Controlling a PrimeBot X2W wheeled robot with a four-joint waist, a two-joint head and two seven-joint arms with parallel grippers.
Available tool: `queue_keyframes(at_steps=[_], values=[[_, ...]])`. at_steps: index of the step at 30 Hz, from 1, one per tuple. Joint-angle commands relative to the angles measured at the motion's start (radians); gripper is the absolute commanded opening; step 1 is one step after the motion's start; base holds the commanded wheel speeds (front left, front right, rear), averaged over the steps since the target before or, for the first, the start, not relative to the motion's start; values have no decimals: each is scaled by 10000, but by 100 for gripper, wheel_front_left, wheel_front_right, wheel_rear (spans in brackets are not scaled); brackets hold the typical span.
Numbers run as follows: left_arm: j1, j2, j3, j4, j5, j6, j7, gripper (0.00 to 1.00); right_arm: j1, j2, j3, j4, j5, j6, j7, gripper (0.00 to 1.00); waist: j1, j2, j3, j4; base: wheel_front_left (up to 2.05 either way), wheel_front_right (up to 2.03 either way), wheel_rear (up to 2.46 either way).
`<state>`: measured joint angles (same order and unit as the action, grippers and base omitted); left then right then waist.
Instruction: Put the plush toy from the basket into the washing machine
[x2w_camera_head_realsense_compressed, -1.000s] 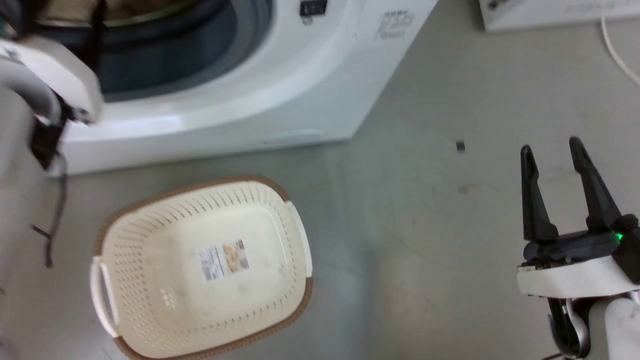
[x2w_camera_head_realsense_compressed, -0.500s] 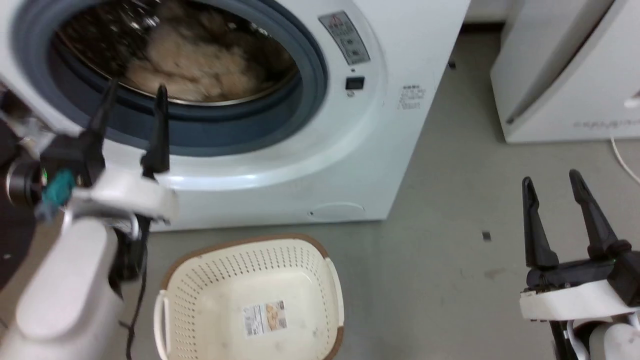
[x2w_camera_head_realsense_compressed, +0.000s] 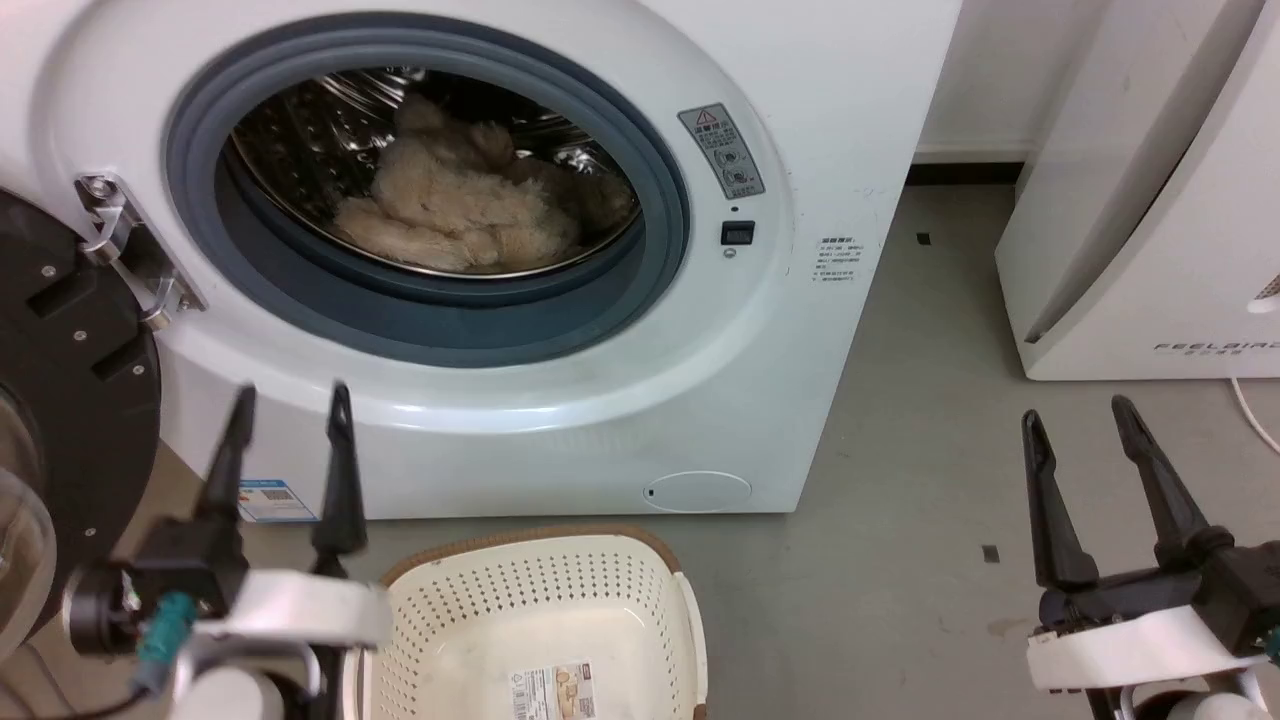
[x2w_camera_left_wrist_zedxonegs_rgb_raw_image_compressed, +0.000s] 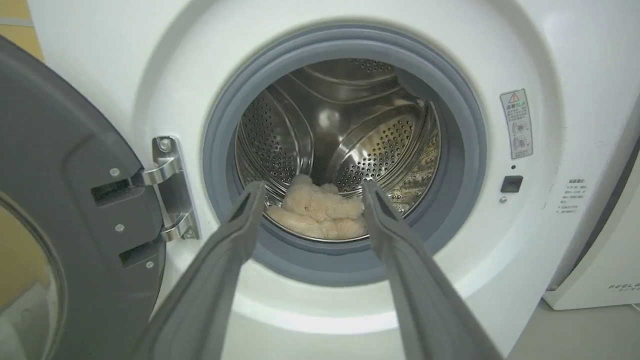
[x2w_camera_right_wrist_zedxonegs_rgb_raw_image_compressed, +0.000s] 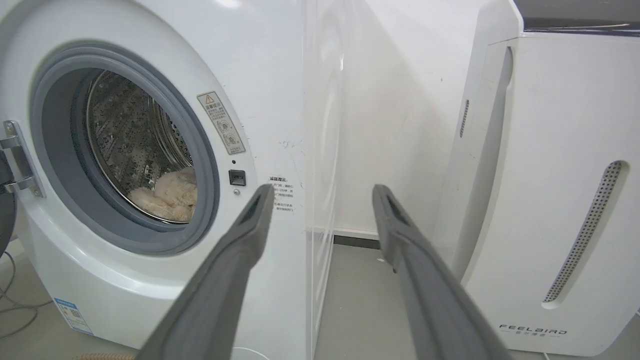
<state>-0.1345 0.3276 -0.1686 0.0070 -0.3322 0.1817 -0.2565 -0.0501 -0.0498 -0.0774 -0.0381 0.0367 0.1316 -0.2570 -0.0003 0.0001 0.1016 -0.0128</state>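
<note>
With the toy (x2w_camera_head_realsense_compressed: 455, 215) in the washer (x2w_camera_head_realsense_compressed: 700, 330), the open left gripper (x2w_camera_head_realsense_compressed: 292, 392) and right gripper (x2w_camera_head_realsense_compressed: 1075, 410) may rest.

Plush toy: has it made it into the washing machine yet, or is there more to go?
Done, it seems: the plush toy lies in the steel drum of the washing machine, and the basket, where visible, holds just its paper label. In hand: nothing; the left hand and right hand are both open and empty, outside the machine. Left: nothing of the job itself, though the door stands open.
</note>
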Motion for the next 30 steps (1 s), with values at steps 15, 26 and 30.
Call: queue_keyframes(at_steps=[15,26,30], values=[[1546,-903,-30,578,1074,-630,-53,100,561,-4,246,215,313,-9,-47,100,3,-1,-446,90,0,0,0],[1510,-981,67,626,1197,-793,10,0,421,0,309,259,276,0,6,0,3,-1,-481,76,0,0,0],[1506,-1025,106,609,1245,-818,72,0,421,0,317,262,260,0,74,0,3,-1,-495,77,0,0,0]])
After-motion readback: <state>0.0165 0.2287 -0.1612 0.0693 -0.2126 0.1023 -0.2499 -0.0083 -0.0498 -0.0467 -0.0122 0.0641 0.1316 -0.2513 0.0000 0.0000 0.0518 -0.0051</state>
